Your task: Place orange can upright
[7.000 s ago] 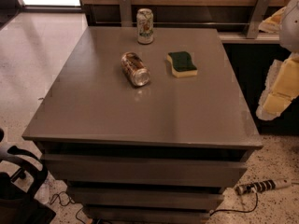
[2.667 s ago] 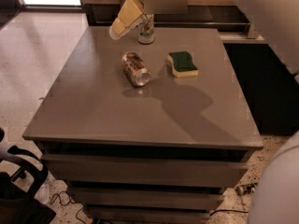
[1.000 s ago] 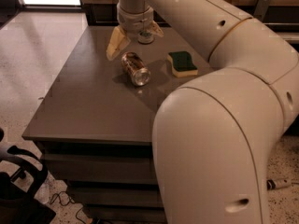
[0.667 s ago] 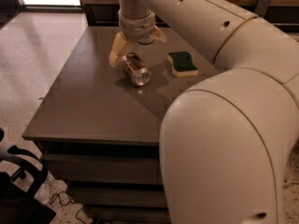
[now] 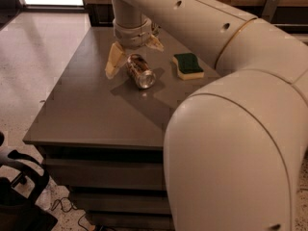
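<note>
Orange can (image 5: 141,71) lying between spread gripper (image 5: 135,59) fingers, apparently apart

A cream gripper (image 5: 135,59) hangs over the brownish-orange patterned can (image 5: 141,71), near a green-and-yellow sponge (image 5: 188,65) on a grey table (image 5: 91,114).

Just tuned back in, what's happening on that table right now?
The robot's arm reaches across the grey table, with the gripper low over the orange can. The can lies on its side, a silver end toward the camera, not yet upright. The gripper is open, one finger on each side of the can, and nothing is lifted. A green sponge sits to the can's right, apart from it.
</note>
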Robot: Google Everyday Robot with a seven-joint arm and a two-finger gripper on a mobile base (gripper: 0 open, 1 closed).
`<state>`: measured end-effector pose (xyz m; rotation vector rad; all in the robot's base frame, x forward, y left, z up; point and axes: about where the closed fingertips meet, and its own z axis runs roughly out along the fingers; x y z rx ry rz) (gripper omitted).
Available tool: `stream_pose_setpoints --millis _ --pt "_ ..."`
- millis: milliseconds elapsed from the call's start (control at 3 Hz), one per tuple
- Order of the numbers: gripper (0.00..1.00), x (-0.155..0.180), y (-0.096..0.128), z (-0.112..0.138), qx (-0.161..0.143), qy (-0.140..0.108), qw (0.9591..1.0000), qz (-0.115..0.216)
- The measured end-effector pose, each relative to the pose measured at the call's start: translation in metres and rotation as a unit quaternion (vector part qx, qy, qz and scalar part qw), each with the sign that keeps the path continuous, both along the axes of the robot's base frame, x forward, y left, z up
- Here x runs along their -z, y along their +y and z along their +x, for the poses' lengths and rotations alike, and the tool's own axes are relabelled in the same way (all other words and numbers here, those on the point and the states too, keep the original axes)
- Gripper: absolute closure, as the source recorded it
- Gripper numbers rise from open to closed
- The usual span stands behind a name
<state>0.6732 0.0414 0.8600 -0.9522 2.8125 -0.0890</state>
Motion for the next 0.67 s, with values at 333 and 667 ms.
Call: stream_pose_setpoints --millis 333,667 --pt "0.00 0.008 0.022 0.001 -0.024 0.011 0.9996 0.011" --pt "0.00 0.020 0.035 0.003 -0.036 0.026 0.9987 0.024"
